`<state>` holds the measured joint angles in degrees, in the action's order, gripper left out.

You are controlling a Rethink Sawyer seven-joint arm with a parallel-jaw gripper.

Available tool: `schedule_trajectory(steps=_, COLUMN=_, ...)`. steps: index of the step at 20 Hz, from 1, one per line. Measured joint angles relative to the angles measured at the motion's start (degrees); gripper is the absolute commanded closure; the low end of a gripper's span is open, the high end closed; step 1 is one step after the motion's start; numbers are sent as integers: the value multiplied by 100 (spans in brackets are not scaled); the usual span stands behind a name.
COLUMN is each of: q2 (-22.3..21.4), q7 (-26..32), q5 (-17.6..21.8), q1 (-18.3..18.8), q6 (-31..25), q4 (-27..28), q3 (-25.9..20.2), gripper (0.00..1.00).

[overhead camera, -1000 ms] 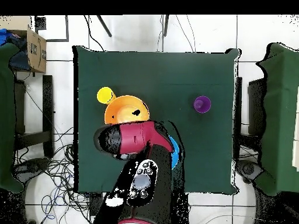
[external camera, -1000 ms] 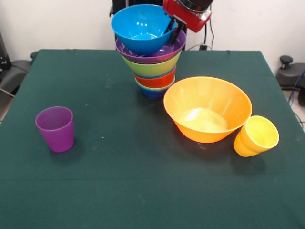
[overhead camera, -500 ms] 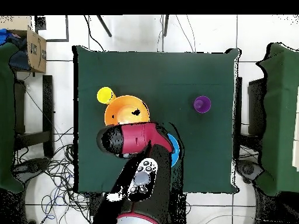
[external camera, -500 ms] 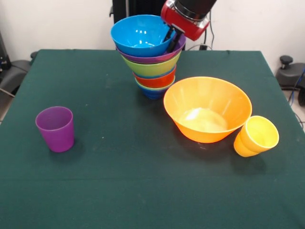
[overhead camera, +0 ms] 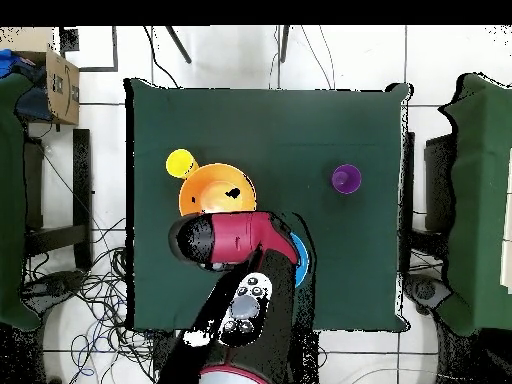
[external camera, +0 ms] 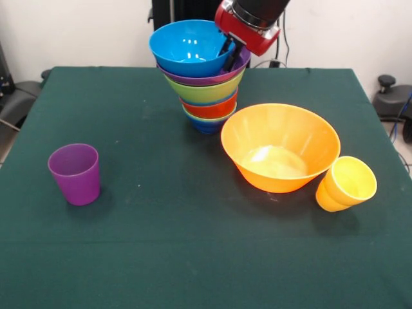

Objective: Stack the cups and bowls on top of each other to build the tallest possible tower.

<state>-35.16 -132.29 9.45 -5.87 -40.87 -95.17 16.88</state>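
The tower (external camera: 207,96) stands at the table's far side, a leaning pile of nested bowls. A large blue bowl (external camera: 187,46) sits on top, level, above the wide purple bowl (external camera: 241,65), a green one (external camera: 203,90), a red-orange one (external camera: 210,107) and a dark blue one (external camera: 206,125) at the bottom. My gripper (external camera: 228,53) straddles the blue bowl's right rim, shut on it. The large orange bowl (external camera: 280,148) sits alone, with the yellow cup (external camera: 347,183) tilted beside it. At the left stands the purple cup (external camera: 75,174). From overhead the arm (overhead camera: 235,240) hides most of the tower.
The green table (external camera: 161,257) carries everything. From overhead, the orange bowl (overhead camera: 205,190), yellow cup (overhead camera: 180,162) and purple cup (overhead camera: 346,179) show beyond the arm, with a sliver of the blue bowl (overhead camera: 299,255). Cables and a cardboard box (overhead camera: 55,85) lie off the table.
The blue bowl, tilted and raised a second ago, has come down level onto the purple bowl. My gripper has stayed on its rim and shifted slightly.
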Motion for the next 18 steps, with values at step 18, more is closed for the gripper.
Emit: schedule_trajectory(steps=18, q2=96, q7=0, q5=-333, q1=-192, q6=0, q4=1, q3=134, gripper=100)
